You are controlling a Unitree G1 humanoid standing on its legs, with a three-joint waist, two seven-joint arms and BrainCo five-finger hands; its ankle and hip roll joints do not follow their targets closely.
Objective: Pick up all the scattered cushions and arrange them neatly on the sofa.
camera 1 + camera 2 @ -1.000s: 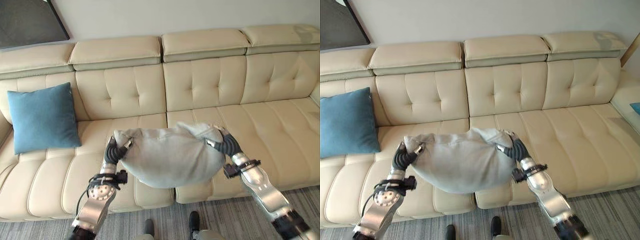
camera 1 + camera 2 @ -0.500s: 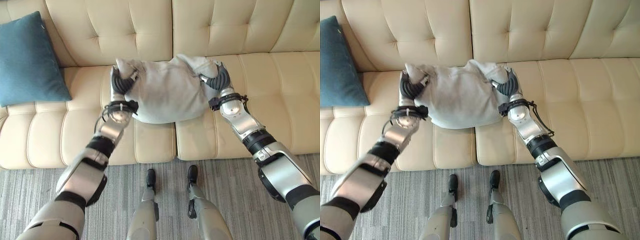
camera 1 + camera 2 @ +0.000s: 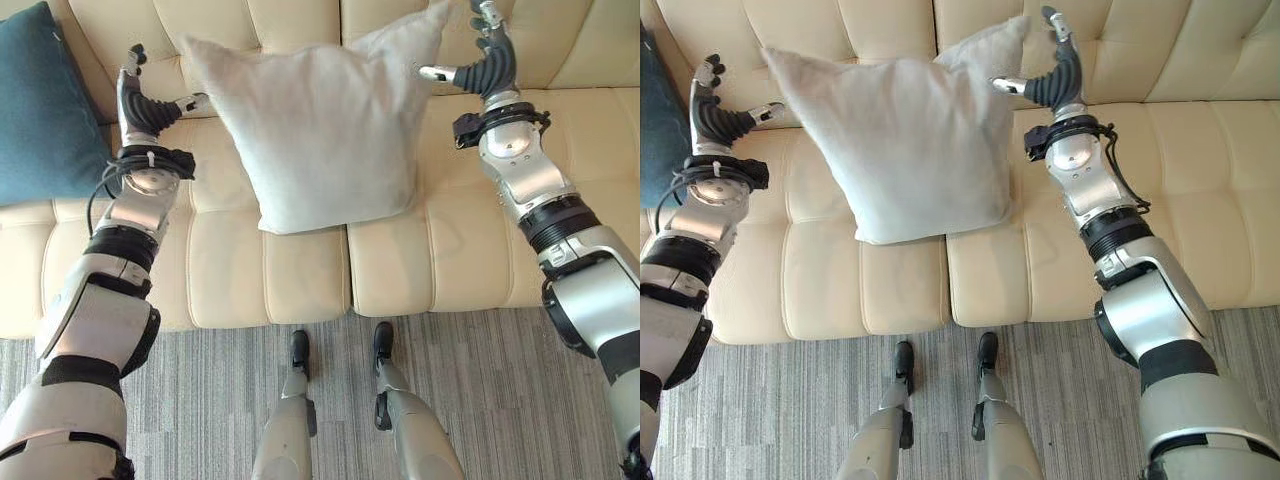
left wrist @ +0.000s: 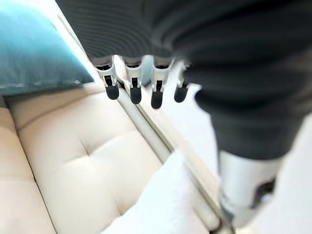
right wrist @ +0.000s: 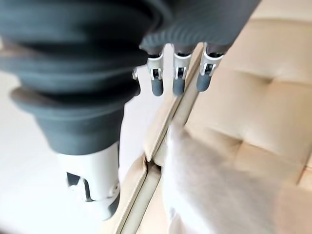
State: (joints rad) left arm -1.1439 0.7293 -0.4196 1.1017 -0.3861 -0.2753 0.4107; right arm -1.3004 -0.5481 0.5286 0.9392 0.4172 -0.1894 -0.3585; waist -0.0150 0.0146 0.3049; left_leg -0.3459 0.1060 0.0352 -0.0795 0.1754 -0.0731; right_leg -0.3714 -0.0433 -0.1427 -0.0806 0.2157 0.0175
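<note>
A light grey cushion stands on the cream sofa's seat and leans on the backrest. My left hand is open beside the cushion's upper left corner, a small gap away. My right hand is open at the upper right corner, its thumb close to the cloth. Straight fingers show in the left wrist view, with the grey cushion past them. In the right wrist view the fingers are straight too, above the grey cushion. A blue cushion leans at the sofa's far left.
Grey striped carpet runs along the sofa's front edge. The seat to the right of the grey cushion is bare, and a narrow strip of seat lies between the two cushions.
Both hands have let go of the grey cushion and spread apart; it now stands against the backrest instead of being held between both hands. The camera has shifted closer to the sofa.
</note>
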